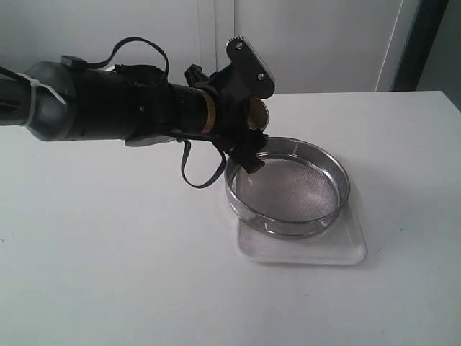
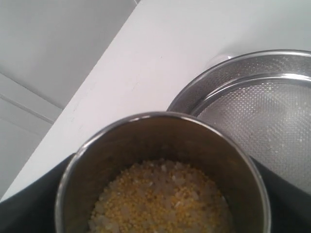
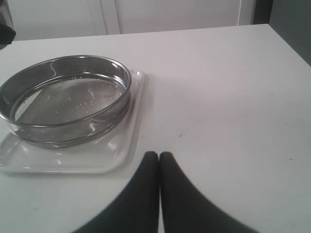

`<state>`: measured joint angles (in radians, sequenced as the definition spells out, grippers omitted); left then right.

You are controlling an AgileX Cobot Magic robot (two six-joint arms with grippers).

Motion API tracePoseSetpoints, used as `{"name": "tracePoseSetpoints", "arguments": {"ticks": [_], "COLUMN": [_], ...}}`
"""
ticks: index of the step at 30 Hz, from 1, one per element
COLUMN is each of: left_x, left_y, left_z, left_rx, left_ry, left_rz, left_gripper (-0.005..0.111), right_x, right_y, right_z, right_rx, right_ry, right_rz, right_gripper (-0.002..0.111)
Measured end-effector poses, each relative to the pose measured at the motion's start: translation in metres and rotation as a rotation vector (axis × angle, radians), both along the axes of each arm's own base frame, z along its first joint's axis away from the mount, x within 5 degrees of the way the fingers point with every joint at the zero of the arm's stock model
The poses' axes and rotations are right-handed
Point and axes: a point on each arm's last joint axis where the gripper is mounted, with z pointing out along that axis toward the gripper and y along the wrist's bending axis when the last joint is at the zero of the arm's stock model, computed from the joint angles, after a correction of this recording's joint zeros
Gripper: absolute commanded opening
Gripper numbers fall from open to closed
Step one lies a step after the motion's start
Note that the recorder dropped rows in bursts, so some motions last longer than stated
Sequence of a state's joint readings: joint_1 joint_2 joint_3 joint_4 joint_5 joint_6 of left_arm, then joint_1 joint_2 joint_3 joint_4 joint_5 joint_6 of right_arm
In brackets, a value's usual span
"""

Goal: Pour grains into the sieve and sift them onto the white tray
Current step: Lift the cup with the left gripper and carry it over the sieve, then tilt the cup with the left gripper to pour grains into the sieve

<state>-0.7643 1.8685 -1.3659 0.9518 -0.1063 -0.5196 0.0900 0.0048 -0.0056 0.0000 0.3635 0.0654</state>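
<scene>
My left gripper [image 1: 251, 133] is clamped wide around a small round shiny steel cup [image 2: 82, 170], held over the edge of the sieve and holding a loose mix of tiny yellow and larger pale whitish grains [image 2: 160, 199]. The wide round shallow sieve [image 1: 340, 193], with a polished steel rim and fine wire-mesh bottom, sits on the flat white rectangular tray [image 1: 342, 252] with rounded corners. My right gripper [image 3: 159, 158] hangs above the white table [image 1: 108, 274] near the tray, jaws pressed together on nothing.

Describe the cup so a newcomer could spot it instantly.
On the white table sits a white tray with a wide sieve on it. By the sieve's rim, the left tool grips a steel cup. Unlike the shallow mesh sieve, it is narrow, solid-walled and holds yellow and whitish grains.
</scene>
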Motion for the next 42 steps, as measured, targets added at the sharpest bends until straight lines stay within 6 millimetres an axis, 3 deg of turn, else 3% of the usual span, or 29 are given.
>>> {"name": "tracePoseSetpoints", "arguments": {"ticks": [17,28,42], "left_x": [-0.006,-0.016,-0.015], "left_y": [-0.024,-0.038,-0.038], "left_z": [-0.013,-0.037,-0.040], "left_rx": [0.204,0.446,0.538], "left_ry": [-0.076,-0.150,-0.202], "left_rz": [-0.033,-0.139,-0.196], "left_gripper": [0.000,0.000,0.000], "right_x": [0.000,0.000,0.000], "right_y": [0.000,0.000,0.000], "right_z": [0.000,0.000,0.000], "right_rx": [0.000,0.000,0.000], "right_ry": [0.000,0.000,0.000], "right_rz": [0.000,0.000,0.000], "right_gripper": [0.000,0.000,0.000]}}
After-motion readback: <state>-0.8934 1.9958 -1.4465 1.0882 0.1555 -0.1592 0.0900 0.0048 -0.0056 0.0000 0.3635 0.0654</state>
